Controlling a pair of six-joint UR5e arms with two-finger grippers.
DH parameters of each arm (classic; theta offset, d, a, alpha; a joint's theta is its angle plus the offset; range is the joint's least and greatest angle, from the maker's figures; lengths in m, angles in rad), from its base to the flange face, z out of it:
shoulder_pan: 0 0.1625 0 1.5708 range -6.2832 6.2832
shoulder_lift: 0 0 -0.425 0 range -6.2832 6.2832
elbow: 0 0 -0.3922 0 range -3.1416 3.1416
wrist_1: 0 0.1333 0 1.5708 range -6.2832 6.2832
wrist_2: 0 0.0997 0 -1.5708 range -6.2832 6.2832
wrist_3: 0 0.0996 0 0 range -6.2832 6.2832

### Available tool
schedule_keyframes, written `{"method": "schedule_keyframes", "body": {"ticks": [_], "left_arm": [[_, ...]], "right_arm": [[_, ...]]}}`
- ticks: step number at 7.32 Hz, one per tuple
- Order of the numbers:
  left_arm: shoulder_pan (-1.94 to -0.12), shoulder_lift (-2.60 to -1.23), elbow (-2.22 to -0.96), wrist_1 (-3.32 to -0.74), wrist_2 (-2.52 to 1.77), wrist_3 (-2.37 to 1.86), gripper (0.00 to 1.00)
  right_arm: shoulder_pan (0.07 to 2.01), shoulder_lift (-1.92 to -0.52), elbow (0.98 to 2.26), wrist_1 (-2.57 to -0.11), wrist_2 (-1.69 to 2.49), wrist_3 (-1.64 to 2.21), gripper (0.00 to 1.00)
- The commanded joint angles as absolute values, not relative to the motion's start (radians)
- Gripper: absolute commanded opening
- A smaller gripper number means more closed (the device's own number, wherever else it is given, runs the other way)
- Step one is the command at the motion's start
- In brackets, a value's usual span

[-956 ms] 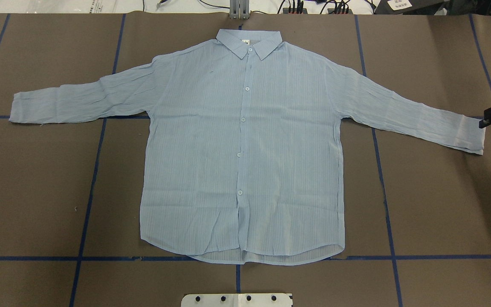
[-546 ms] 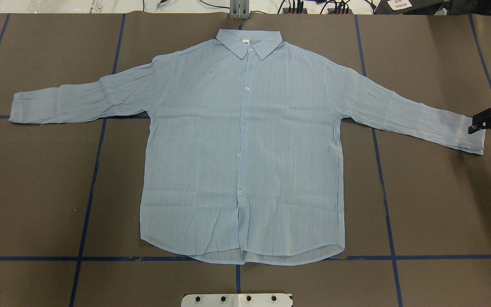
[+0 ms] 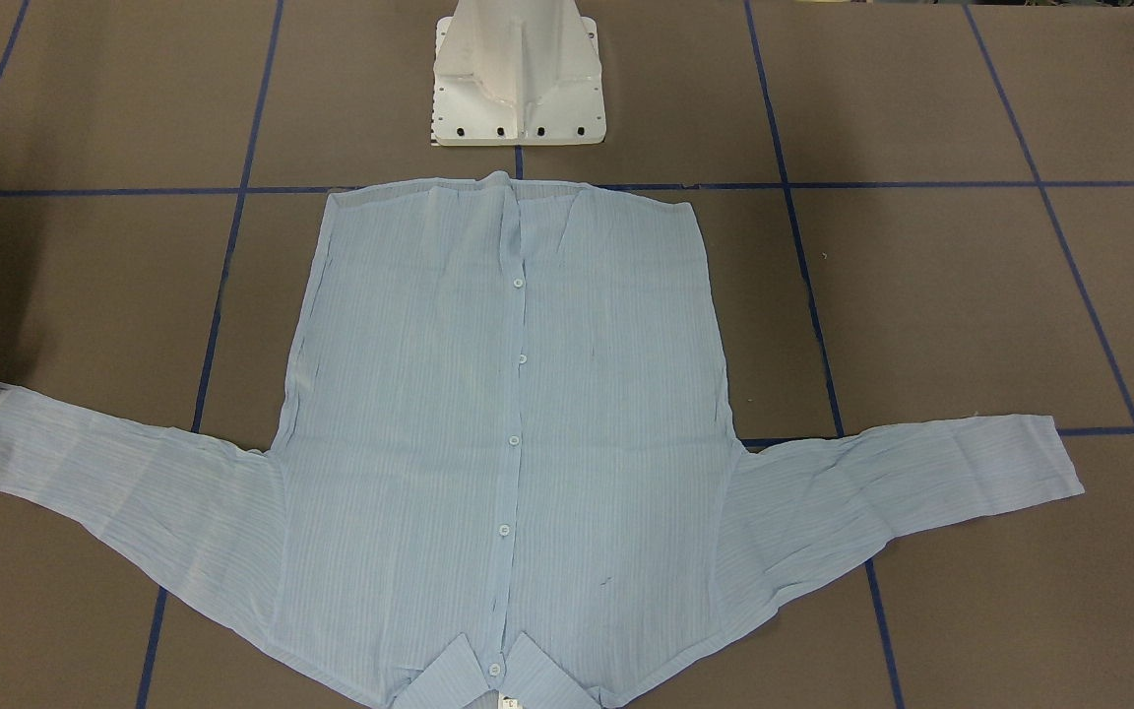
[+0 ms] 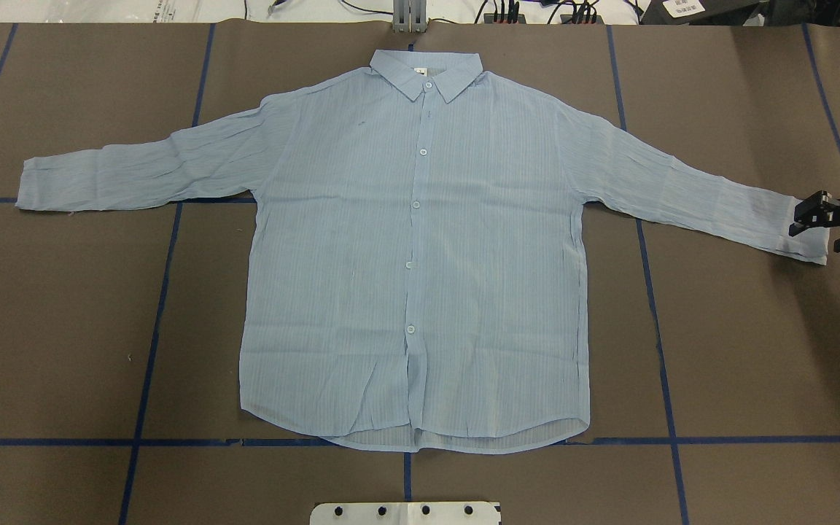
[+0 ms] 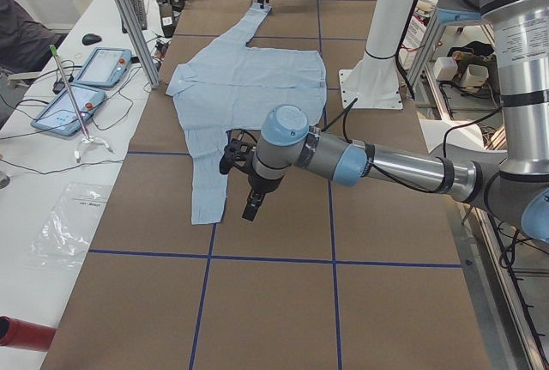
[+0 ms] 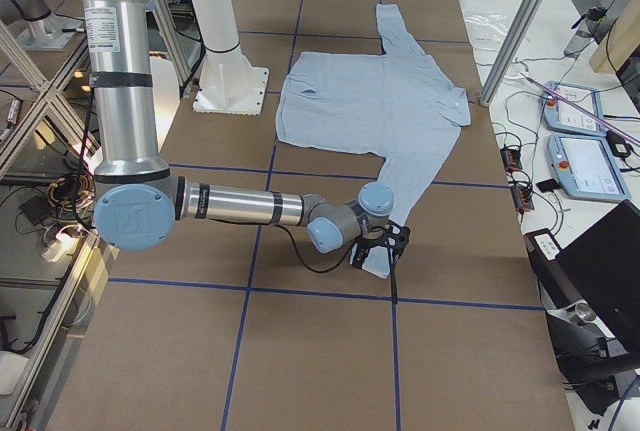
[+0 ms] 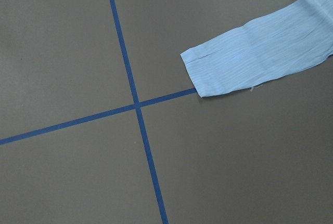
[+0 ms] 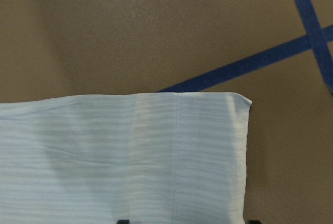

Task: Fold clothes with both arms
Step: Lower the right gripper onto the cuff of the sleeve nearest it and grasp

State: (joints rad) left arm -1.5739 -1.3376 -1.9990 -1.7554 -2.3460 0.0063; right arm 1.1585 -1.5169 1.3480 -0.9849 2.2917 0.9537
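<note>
The shirt (image 4: pixel 420 255) lies flat and buttoned in the middle of the tabletop (image 4: pixel 741 350), collar (image 4: pixel 426 73) toward the far edge, hem (image 4: pixel 420 437) toward the robot's edge. Brown surface crossed by blue tape lines (image 4: pixel 150 350) lies open toward the left and right edges. The right tool (image 4: pixel 825 227), fingers apart, straddles the right cuff (image 4: pixel 803 233) near the right edge. The left tool (image 5: pixel 249 203) hovers beside the left cuff (image 7: pixel 218 73); it is wide open. The fabric is thin, pale blue, finely striped and lightly creased.
</note>
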Motion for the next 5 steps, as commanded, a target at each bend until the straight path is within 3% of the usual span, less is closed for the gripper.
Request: {"method": "schedule_keyframes", "body": {"ticks": [1, 2, 3, 4, 5], "left_arm": [[-1.574, -1.338, -2.009, -1.753, -2.345, 0.005, 1.0], [-1.574, -1.339, -2.01, -1.753, -2.345, 0.005, 1.0], [-1.574, -1.339, -2.011, -1.753, -2.345, 0.002, 1.0], [-1.574, -1.339, -2.017, -1.749, -2.345, -0.003, 1.0], [-1.574, -1.338, -2.022, -1.746, -2.345, -0.003, 1.0]], "right_arm": [[1.158, -1.517, 1.33, -0.983, 2.292, 0.953, 0.77], [1.158, -1.517, 1.331, -0.985, 2.292, 0.956, 0.68], [1.158, -1.52, 1.331, -0.985, 2.292, 0.957, 0.4], [1.16, -1.525, 1.331, -0.983, 2.292, 0.956, 0.0], [1.161, -1.526, 1.344, -0.985, 2.295, 0.96, 0.0]]}}
